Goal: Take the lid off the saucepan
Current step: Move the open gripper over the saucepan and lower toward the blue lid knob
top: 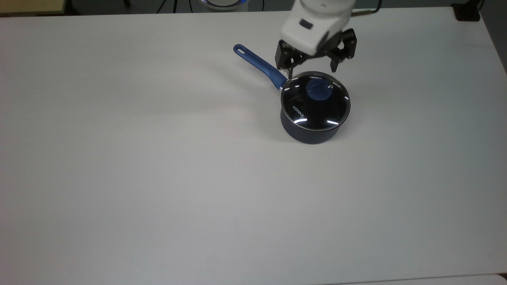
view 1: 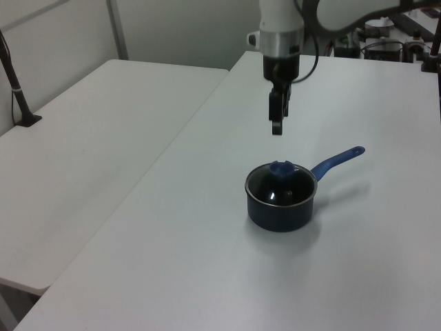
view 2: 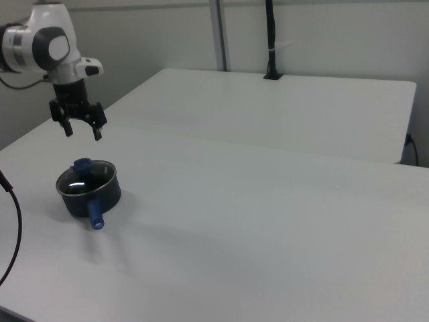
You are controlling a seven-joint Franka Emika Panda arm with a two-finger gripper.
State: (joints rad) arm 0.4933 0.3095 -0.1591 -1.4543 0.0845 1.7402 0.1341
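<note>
The arm (view 2: 41, 47) is showing a smooth, glossy white shell of rounded segments, with a grey round cap set into the side of one joint in the right view. The white wrist housing (top: 315, 23) is tapering to a blocky end and carrying a small dark rectangular marking on its face in the top view. A thin black cable (view 1: 313, 41) is looping beside the wrist in the left view. The gripper (top: 313, 72) is wearing matte black throughout: a wide black crossbar with angular brackets, and two slim black fingers (view 2: 98, 131) that are standing spread apart and narrowing to thin tips.
</note>
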